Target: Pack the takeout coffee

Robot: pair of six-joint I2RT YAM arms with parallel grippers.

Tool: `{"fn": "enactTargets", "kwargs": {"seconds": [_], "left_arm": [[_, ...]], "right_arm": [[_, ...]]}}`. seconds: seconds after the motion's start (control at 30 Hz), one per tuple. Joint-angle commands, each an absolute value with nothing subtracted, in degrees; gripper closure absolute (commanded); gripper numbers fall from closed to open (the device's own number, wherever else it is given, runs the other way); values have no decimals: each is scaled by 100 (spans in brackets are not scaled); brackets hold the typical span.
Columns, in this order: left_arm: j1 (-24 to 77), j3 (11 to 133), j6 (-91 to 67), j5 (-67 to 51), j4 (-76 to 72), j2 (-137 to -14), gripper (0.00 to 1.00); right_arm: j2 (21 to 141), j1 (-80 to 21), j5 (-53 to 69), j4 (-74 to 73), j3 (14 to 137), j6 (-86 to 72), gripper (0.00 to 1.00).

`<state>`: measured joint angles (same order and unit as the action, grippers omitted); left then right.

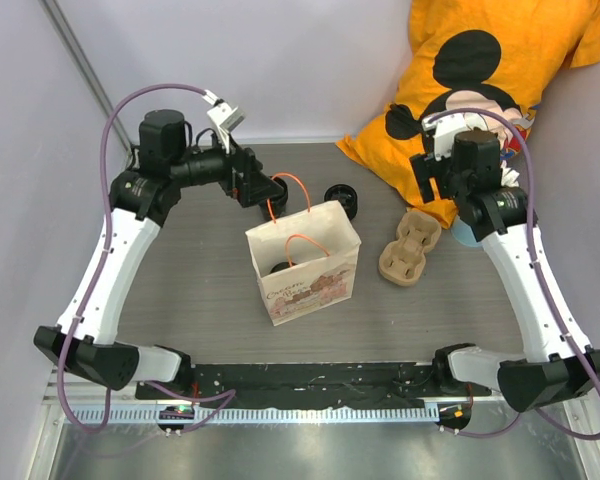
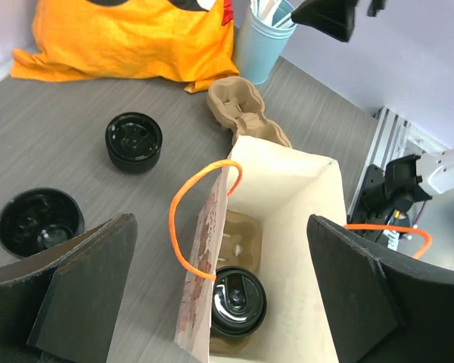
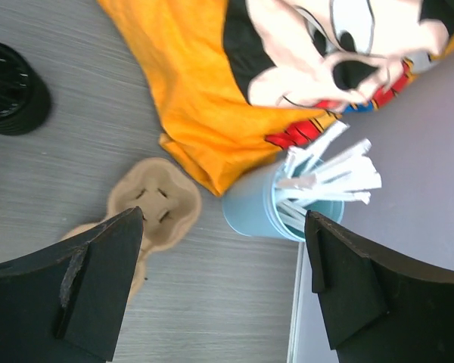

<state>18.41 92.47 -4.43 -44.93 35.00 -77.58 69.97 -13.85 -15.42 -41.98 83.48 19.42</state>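
Takeout coffee (image 2: 238, 299), lidded, sits at the bottom of the cream paper bag (image 1: 310, 285) in the middle of the counter (image 1: 180, 300). It is upright in a pulp tray (image 2: 242, 236), long axis vertical, lid facing the bag's mouth. Left claw (image 1: 263, 190) hangs above that mouth, spread wide and empty. Right claw (image 1: 435, 170), also spread, is near the far right corner. A finger snagging an orange handle (image 2: 204, 219) could tip the light bag and topple the cup.

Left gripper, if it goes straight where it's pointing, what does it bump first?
Probably the right arm: the open left gripper points nearly level, over the bag, with the orange handle loop nearest. Deeper inside sits a lidded black cup. Depth is hard to judge.
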Motion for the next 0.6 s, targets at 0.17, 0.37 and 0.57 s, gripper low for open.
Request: {"fn": "enactTargets", "kwargs": {"seconds": [0.17, 0.37, 0.57], "left_arm": [[1846, 10063, 527, -3642, 4579, -7225, 0], [1784, 9713, 483, -2962, 4562, -7023, 0], [1723, 9308, 413, -2514, 4377, -6838, 0]], "right_arm": [[6601, 341, -1372, -3542, 7945, 1706, 12], [6794, 1720, -212, -3516, 7858, 1424, 16], [7039, 2197, 605, -3165, 7506, 1257, 20]]}}
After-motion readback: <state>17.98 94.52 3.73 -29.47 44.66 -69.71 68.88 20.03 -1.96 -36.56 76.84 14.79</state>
